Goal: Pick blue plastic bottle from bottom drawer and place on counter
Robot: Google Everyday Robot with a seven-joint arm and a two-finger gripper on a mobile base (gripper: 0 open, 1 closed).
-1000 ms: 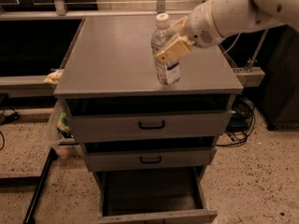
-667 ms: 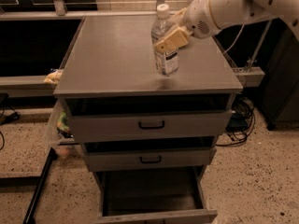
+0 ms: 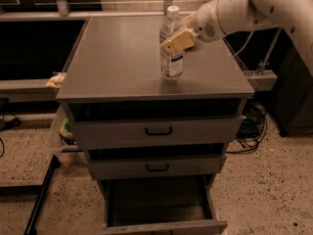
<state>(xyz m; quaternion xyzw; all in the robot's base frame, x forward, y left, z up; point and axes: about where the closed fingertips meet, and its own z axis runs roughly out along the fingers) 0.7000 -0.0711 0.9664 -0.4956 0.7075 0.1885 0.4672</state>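
The blue plastic bottle, clear with a white cap and a pale label, stands upright on the counter, right of its middle. My gripper reaches in from the upper right and is shut on the bottle's upper half, with one tan finger across its front. The bottle's base looks to be resting on the counter top. The bottom drawer is pulled open below, and its dark tray shows nothing inside.
Two shallower drawers with black handles sit partly open under the counter. A bag with yellow contents lies on the left ledge. Cables lie on the floor at the right. A dark cabinet stands at the far right.
My gripper has carried the bottle a little farther back across the counter. The bottle now stands upright at that spot and the gripper still holds it.
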